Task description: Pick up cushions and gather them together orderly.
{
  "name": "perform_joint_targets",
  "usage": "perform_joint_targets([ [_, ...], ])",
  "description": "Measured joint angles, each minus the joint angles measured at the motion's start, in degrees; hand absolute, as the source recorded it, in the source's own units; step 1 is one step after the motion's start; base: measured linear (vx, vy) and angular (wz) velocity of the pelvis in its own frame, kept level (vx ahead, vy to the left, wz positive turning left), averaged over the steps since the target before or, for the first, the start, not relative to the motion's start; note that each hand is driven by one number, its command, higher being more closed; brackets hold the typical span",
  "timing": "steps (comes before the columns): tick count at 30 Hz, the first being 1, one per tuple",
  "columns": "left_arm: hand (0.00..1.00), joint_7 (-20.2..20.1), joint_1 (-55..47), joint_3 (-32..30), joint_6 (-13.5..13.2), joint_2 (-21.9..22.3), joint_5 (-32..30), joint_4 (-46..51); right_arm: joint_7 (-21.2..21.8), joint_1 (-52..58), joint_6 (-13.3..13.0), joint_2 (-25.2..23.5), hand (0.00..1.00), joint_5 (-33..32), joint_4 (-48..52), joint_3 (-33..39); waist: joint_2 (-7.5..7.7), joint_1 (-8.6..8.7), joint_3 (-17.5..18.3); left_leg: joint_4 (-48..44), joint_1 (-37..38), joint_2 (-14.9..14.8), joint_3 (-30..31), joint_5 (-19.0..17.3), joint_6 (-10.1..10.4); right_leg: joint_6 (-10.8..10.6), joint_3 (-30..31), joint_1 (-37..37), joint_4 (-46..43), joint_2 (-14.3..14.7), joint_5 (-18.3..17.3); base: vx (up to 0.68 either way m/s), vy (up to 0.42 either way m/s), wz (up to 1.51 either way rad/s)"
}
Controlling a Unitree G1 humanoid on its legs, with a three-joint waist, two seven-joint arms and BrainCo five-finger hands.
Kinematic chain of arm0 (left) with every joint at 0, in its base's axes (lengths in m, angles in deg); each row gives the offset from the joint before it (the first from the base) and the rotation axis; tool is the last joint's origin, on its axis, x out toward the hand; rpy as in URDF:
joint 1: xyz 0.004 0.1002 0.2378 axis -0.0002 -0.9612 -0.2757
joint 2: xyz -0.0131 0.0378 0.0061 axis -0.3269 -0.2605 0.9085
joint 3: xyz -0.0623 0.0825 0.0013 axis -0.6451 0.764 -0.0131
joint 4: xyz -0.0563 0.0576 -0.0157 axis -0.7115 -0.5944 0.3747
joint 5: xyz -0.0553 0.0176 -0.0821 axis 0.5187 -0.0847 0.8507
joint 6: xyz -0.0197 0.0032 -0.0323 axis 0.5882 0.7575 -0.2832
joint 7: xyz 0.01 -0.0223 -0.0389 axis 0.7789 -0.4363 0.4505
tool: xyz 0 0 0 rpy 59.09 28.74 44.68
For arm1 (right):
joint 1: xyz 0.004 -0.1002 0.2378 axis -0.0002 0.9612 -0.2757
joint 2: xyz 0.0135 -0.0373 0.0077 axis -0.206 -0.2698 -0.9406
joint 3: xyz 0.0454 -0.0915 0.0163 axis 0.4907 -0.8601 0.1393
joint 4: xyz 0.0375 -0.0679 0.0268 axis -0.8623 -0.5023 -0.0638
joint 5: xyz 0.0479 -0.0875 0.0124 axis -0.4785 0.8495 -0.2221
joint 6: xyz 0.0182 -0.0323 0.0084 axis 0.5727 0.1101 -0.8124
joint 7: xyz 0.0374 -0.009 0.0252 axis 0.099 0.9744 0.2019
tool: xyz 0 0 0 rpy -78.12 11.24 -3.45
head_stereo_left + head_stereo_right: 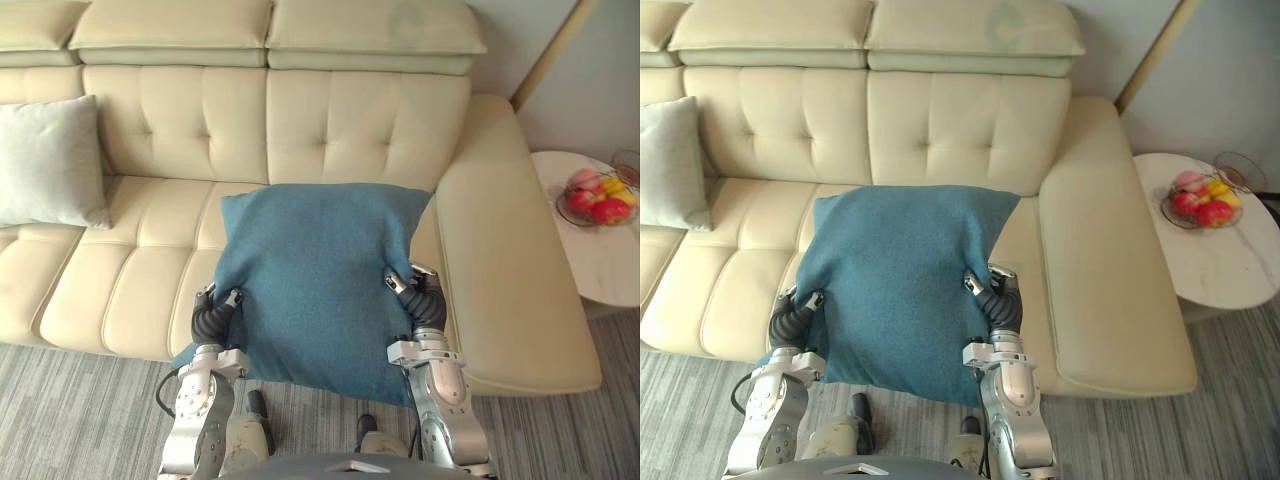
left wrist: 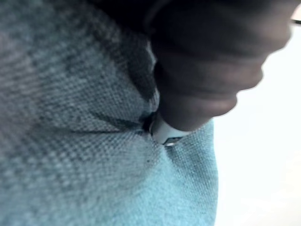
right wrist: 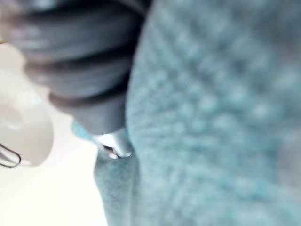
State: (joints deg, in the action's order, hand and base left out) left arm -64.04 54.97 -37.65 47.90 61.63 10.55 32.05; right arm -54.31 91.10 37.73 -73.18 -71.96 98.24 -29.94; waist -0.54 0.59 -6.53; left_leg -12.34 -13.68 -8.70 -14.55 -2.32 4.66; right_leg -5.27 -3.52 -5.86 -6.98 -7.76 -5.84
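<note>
Two cushions are in sight and they are well apart, so I judge the gathering to be about half done. The blue cushion (image 1: 320,280) is up between the two hands in front of the sofa (image 1: 330,125). Its upper edge is over the seat and its lower edge hangs past the sofa's front, above the carpet (image 1: 80,410); it seems lifted, not lying on anything. The left hand (image 1: 212,318) presses on its left edge and the right hand (image 1: 425,300) on its right edge, and in each wrist view the cloth is dented and creased where the hand meets it. Whether the hands are closed round the edges or only pressed against them I cannot tell — the cloth hides that part. The pale grey cushion (image 1: 50,160) leans against the backrest at the left end of the sofa, with no hand near it. The picking up looks done for one cushion; what is left is to carry it to the left and set it just beside the pale one, neatly in line. On the right, a round surface (image 1: 600,265) with a bowl of fruit (image 1: 598,195) takes no part.
</note>
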Motion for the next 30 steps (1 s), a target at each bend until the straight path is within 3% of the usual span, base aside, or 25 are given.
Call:
perform_joint_targets([
  [6,1.00,2.2,7.1,0.1,0.1,-2.2,-2.0,-5.2,-2.8,-6.5,0.1,0.0,1.00,3.3,-7.7,0.3,1.27,1.51,0.3,4.8,0.5,0.9,-2.7,2.6,-0.7,-0.1,3.4,-2.6,2.9,-0.1,4.0,-0.06,0.040,-0.29],
  [9,1.00,6.0,15.5,0.1,0.1,-2.6,-5.2,-6.8,-6.8,-14.1,0.1,0.0,1.00,6.0,-10.3,0.4,1.28,1.42,-1.0,5.3,-3.2,1.1,-2.8,4.5,-1.7,-0.2,4.3,-7.1,1.6,-0.1,5.5,-0.14,0.046,-0.07],
  [11,1.00,10.7,27.1,-0.1,0.1,-4.3,-8.3,-8.0,-11.4,-24.9,0.1,0.0,1.00,9.6,-12.0,0.9,1.21,1.07,-4.8,3.8,-8.3,1.1,-2.6,5.9,-2.7,-0.3,4.5,-13.1,-2.0,-0.3,5.7,-0.24,0.062,0.01],
  [13,1.00,14.4,37.4,-0.1,0.1,-5.5,-10.4,-10.0,-15.5,-33.2,0.2,0.0,1.00,11.6,-12.1,2.7,0.86,-0.04,-7.4,3.0,-11.9,1.3,-2.5,6.8,-3.1,-0.4,4.4,-17.2,-4.1,-0.8,5.7,-0.22,0.051,0.04],
  [17,1.00,19.2,53.1,-0.1,0.1,-9.6,-14.2,-12.9,-21.7,-48.1,0.3,0.3,1.00,16.4,-14.3,6.0,-0.44,-0.44,-9.8,4.6,-18.0,2.1,-1.0,9.6,-2.7,-1.2,4.0,-25.4,-8.2,-1.6,5.3,-0.18,0.017,0.16],
  [19,1.00,20.5,62.5,-0.1,0.1,-12.4,-15.2,-16.3,-24.4,-56.8,1.4,2.3,1.00,18.0,-16.7,7.2,-1.10,-0.86,-11.2,7.9,-20.2,2.6,-0.6,12.9,-2.6,-2.0,3.6,-28.9,-8.4,-1.6,6.2,-0.15,-0.026,0.14],
  [20,1.00,21.0,68.8,-0.1,0.1,-13.5,-15.8,-18.7,-25.7,-62.2,2.0,3.9,1.00,19.0,-17.9,8.3,-2.17,-0.95,-12.0,10.5,-22.0,2.9,0.5,15.1,-2.5,-2.6,2.7,-31.3,-8.7,-1.6,6.8,-0.11,-0.005,0.23],
  [23,1.00,22.1,77.4,-1.1,0.1,-14.5,-17.2,-22.2,-28.5,-71.3,3.7,5.0,1.00,21.4,-21.6,10.5,-2.56,-1.13,-12.9,14.4,-24.5,3.3,0.8,19.3,-3.0,-2.7,2.7,-36.3,-10.6,-1.6,7.0,-0.08,-0.004,0.10],
  [26,1.00,24.0,85.9,-4.3,0.3,-14.1,-18.1,-26.3,-31.3,-81.6,5.8,5.3,1.00,23.4,-26.6,11.7,-2.87,-1.19,-14.5,16.7,-27.4,3.5,2.8,21.6,-2.1,-2.6,2.2,-40.6,-12.2,-1.8,6.8,-0.01,-0.025,0.08],
  [27,1.00,24.9,88.8,-5.3,0.4,-13.8,-18.5,-27.5,-31.9,-85.1,6.4,6.2,0.00,23.5,-28.0,12.0,-3.13,-1.29,-14.7,16.7,-29.4,3.4,4.1,22.4,-1.0,-2.4,1.4,-42.4,-12.6,-1.8,6.6,0.02,-0.058,0.16],
  [28,1.00,25.4,90.4,-5.8,0.5,-13.5,-19.1,-28.2,-32.3,-86.8,6.7,6.3,0.00,23.5,-28.4,12.7,-3.15,-1.50,-14.8,16.7,-30.7,3.3,4.8,23.0,-0.3,-2.3,1.1,-43.6,-12.9,-1.8,6.6,0.03,-0.053,0.21],
  [29,0.00,25.7,91.8,-6.2,0.6,-13.2,-19.2,-28.7,-33.2,-88.1,6.9,6.5,0.00,23.4,-28.6,13.1,-3.15,-1.67,-14.8,16.7,-31.8,3.3,5.3,23.6,0.6,-2.1,0.8,-44.6,-13.3,-1.8,6.4,0.03,-0.044,0.22],
  [30,0.00,26.4,93.4,-6.7,0.9,-12.9,-19.2,-29.1,-34.2,-90.5,7.1,7.1,0.00,23.3,-30.1,13.7,-3.14,-1.83,-14.8,16.7,-33.4,3.3,6.0,24.4,1.5,-1.8,0.1,-46.0,-13.9,-1.8,6.1,0.04,-0.059,0.25],
])
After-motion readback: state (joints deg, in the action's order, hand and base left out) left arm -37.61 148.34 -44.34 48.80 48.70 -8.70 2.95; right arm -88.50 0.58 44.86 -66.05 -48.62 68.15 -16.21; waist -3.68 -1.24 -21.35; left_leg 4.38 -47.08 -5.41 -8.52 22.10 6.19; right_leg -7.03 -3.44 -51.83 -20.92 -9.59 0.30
